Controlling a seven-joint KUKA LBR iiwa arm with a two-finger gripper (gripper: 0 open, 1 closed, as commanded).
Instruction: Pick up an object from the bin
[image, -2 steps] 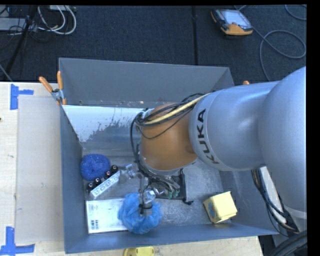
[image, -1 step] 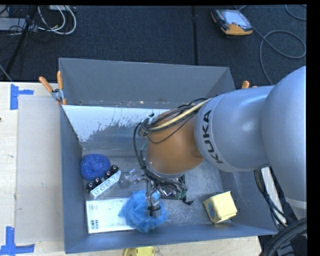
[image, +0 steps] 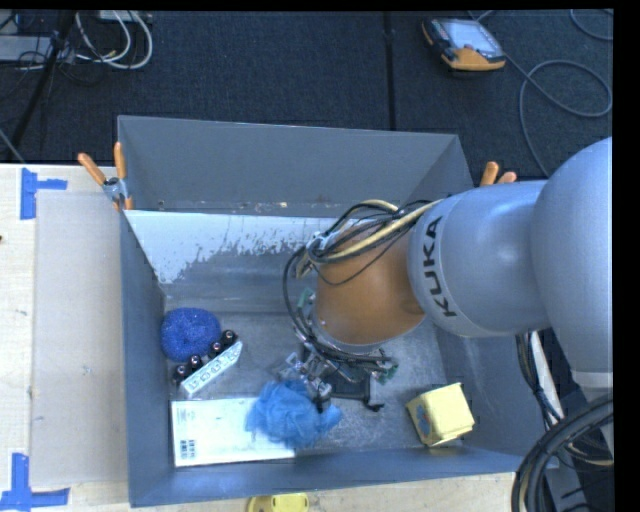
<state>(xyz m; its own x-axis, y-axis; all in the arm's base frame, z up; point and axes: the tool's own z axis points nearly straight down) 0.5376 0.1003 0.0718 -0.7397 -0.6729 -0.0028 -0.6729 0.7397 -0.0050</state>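
Observation:
My gripper (image: 318, 388) is low over the bin floor near the front middle, under the orange cover. Its fingertips reach down right beside a fluffy light-blue tuft (image: 290, 415) that lies partly on a white flat card (image: 215, 431). The tuft touches or sits just below the fingertips. I cannot tell if anything is between them. A yellow block (image: 440, 413) lies to the right of the gripper at the front.
At the left lie a dark-blue round scrubber ball (image: 189, 333) and a small white strip with black knobs (image: 208, 367). The arm comes in from the right and covers the bin's right middle. The back slope of the bin is bare.

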